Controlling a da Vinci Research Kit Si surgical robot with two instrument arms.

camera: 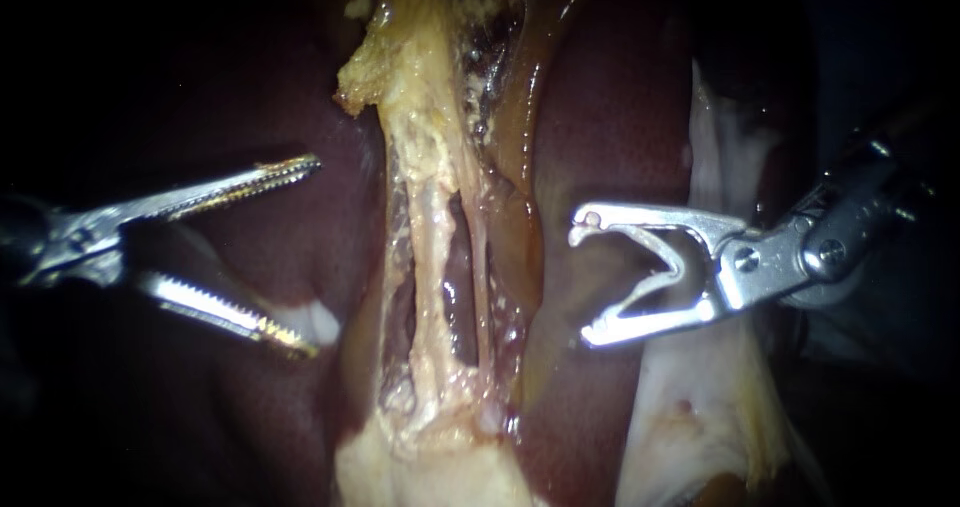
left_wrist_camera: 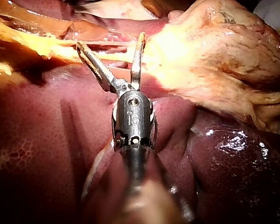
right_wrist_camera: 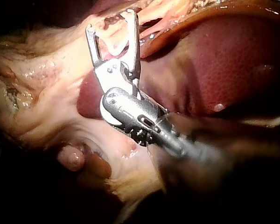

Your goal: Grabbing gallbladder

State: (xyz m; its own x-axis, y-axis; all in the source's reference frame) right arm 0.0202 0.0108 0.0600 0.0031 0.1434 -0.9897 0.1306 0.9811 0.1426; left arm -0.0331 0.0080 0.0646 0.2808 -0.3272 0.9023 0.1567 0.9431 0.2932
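Observation:
The gallbladder's pale yellow tissue [camera: 430, 462] lies at the lower middle of the endoscope view. A yellowish strand with two thin tubes [camera: 436, 257] runs up from it between dark red liver lobes [camera: 610, 117]. My left instrument [camera: 308, 254] reaches in from the left, its serrated jaws wide open beside the strand and gripping nothing. My right instrument [camera: 585, 282] stands over the liver right of the strand, jaws also open but holding a whitish V-shaped clip. In the left wrist view the open jaws [left_wrist_camera: 111, 41] point at the strand, with the yellow mass [left_wrist_camera: 214, 60] beside them. The right wrist view shows the open jaws [right_wrist_camera: 109, 21] near pale tissue [right_wrist_camera: 46, 93].
A whitish membrane [camera: 715, 157] hangs behind the right instrument and widens toward the lower right [camera: 690, 417]. Amber fluid [camera: 520, 77] coats the groove right of the strand. Liver [left_wrist_camera: 37, 140] lies under the left instrument's shaft. The edges of the endoscope view are dark.

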